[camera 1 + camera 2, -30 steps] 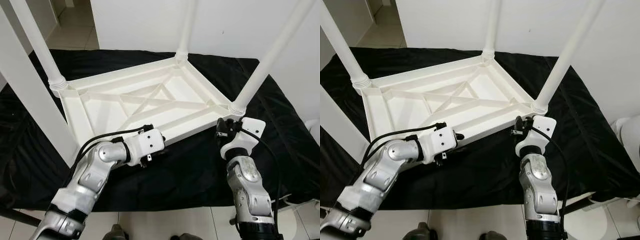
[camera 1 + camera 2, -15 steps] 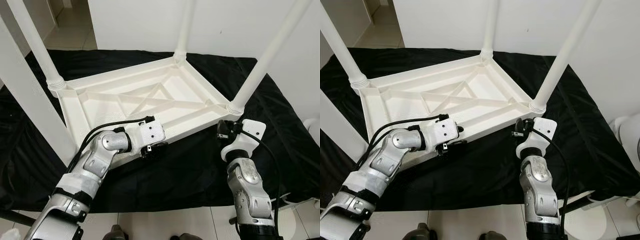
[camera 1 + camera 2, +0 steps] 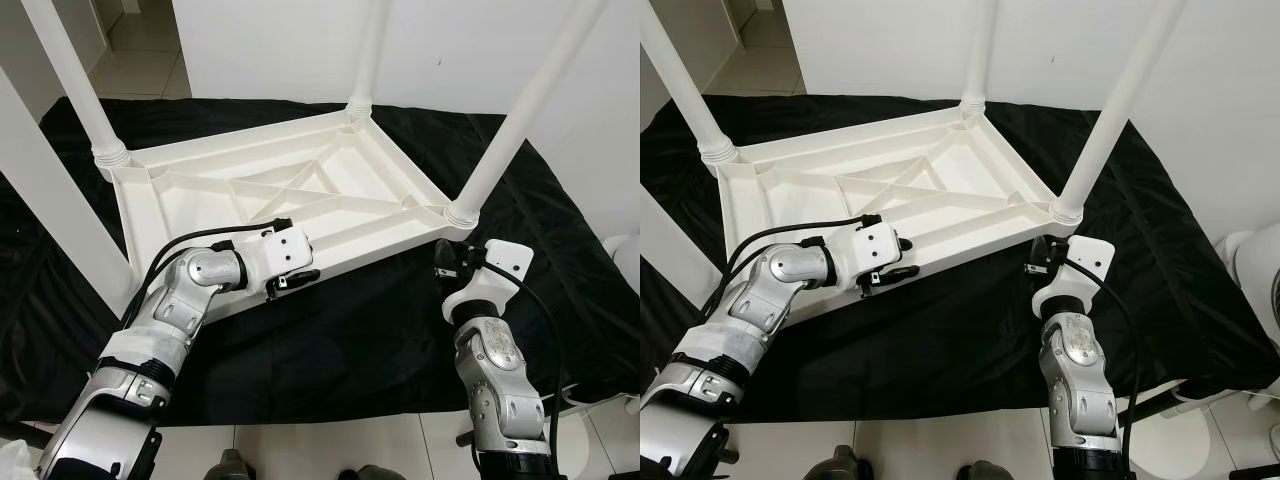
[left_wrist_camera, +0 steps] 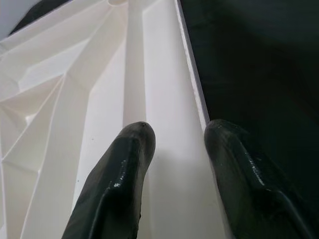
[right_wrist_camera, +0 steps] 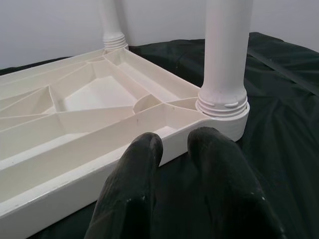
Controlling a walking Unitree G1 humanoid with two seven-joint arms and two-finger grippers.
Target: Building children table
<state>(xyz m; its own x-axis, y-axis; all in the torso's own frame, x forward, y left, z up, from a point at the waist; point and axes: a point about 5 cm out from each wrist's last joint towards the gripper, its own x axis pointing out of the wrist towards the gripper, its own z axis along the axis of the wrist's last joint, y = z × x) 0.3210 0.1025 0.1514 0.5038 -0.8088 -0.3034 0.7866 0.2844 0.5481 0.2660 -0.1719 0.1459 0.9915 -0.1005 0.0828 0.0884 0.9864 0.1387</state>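
Observation:
A white children's table (image 3: 400, 190) lies upside down on a black cloth (image 3: 380, 330), its ribbed underside facing up. Its legs stand upright: one at the near right corner (image 3: 505, 135), one at the far corner (image 3: 365, 60), one at the left (image 3: 75, 85). My left gripper (image 3: 290, 280) is at the table's near rim. In the left wrist view it (image 4: 179, 132) stands open astride the rim, one finger over the underside, the other over the cloth. My right gripper (image 3: 443, 262) is partly open and empty, just short of the near right corner (image 5: 224, 112).
The cloth covers a low surface that ends near me, with tiled floor (image 3: 330, 450) below it. A white wall stands close behind the table. A fourth white leg (image 3: 50, 190) rises close by at the left. A white rounded object (image 3: 1255, 270) sits at the right edge.
My left gripper has swung from in front of the near rim up onto it. The whole picture has shifted slightly. The right arm has barely moved.

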